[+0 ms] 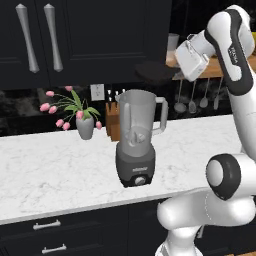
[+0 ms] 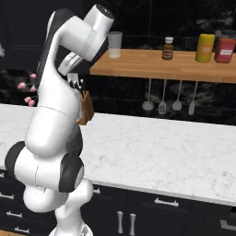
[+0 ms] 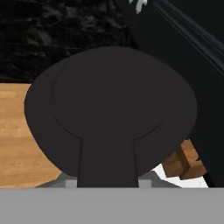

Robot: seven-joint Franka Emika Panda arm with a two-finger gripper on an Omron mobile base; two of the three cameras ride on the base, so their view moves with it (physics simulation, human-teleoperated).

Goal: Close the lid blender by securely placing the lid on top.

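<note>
The fingers were closed on the lid, high above the blender, whose jar stood open on the surface

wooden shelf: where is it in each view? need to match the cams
Left base view: wooden shelf upper right, partly behind the hand and arm.
Right base view: top, centre to right edge.
Hand view: left edge, beside the black lid.
Shared landmark: knife block on the counter, in both base views.
</note>
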